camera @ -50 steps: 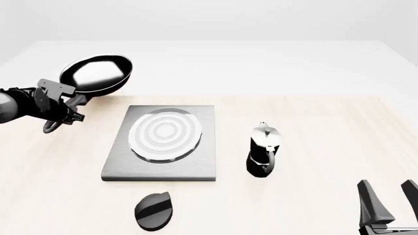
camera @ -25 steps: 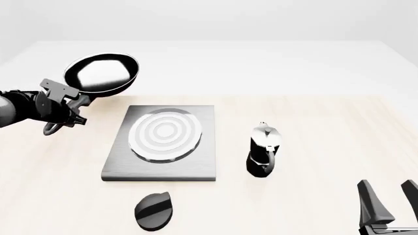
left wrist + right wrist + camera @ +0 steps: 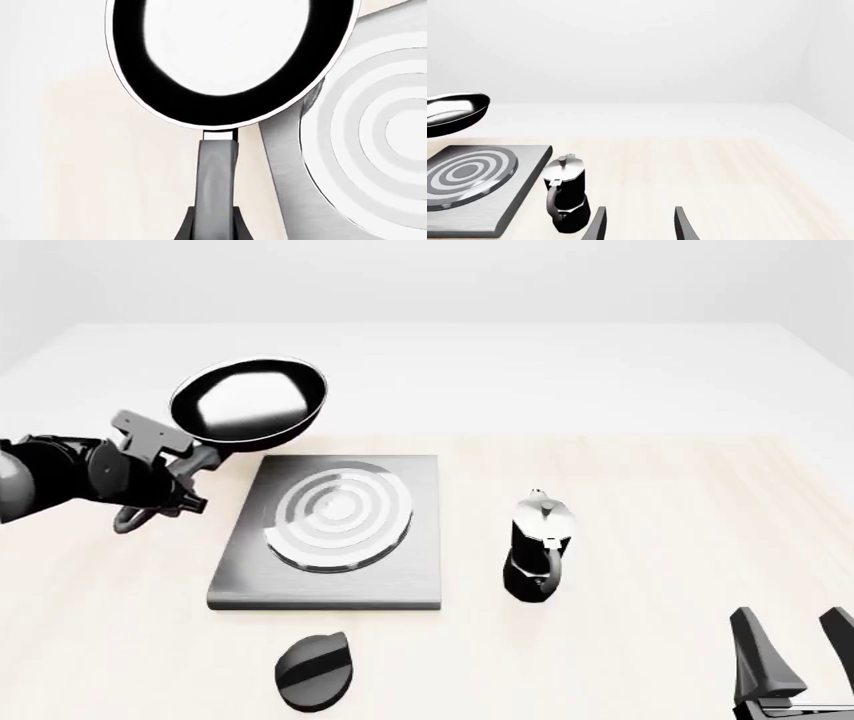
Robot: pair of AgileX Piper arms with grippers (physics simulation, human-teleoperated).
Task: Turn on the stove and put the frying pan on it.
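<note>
The frying pan (image 3: 250, 400) is a round black pan with a glossy inside, held in the air just beyond the stove's far left corner. My left gripper (image 3: 171, 472) is shut on its long black handle (image 3: 217, 175). The stove (image 3: 400, 570) is a dark-grey slab with silver-white burner rings (image 3: 334, 515), lying flat on the table. Its black oval knob (image 3: 311, 670) lies separately, near the front edge. My right gripper (image 3: 797, 645) stands open and holds nothing at the front right, far from the stove. In the right wrist view the pan (image 3: 454, 112) hovers above the stove (image 3: 527, 185).
A black-and-silver moka pot (image 3: 538, 545) stands upright just right of the stove, and in the right wrist view the moka pot (image 3: 566, 192) is to the left of the right fingers. The pale wooden table (image 3: 667, 490) stretches away to the right and back.
My left arm has carried the frying pan to the right, toward the stove's far left corner. The right arm, moka pot and knob have not moved.
</note>
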